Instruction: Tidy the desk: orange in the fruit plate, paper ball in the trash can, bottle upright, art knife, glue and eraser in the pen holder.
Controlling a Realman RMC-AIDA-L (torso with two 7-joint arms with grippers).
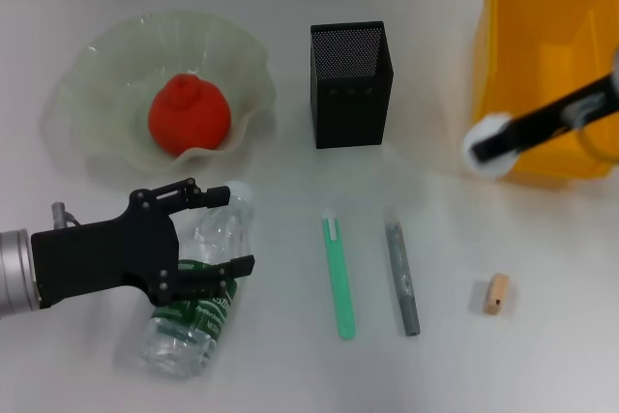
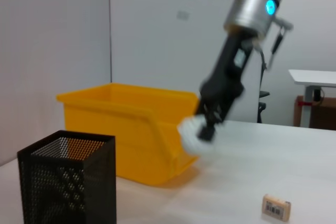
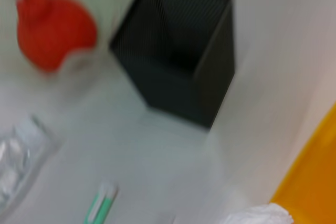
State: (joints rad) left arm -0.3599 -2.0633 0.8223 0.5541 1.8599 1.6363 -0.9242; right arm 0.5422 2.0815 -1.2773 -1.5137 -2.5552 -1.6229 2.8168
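orange [image 3: 50, 34]: in the fruit plate [image 3: 79, 64]
pen holder [image 3: 181, 51]: upright on the bench [image 3: 157, 156]
paper ball [image 3: 260, 215]: touching the trash can [image 3: 312, 177]

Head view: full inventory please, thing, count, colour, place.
orange: 1, red-orange, in the fruit plate
fruit plate: 1, pale green, far left
pen holder: 1, black, far centre
trash can: 1, yellow, far right
paper ball: 1, white, in right gripper, beside the can's front edge
bottle: 1, clear, lying near left
green stick: 1, centre
grey stick: 1, centre
eraser: 1, tan, near right
left gripper: open, above bottle
right gripper: shut on paper ball
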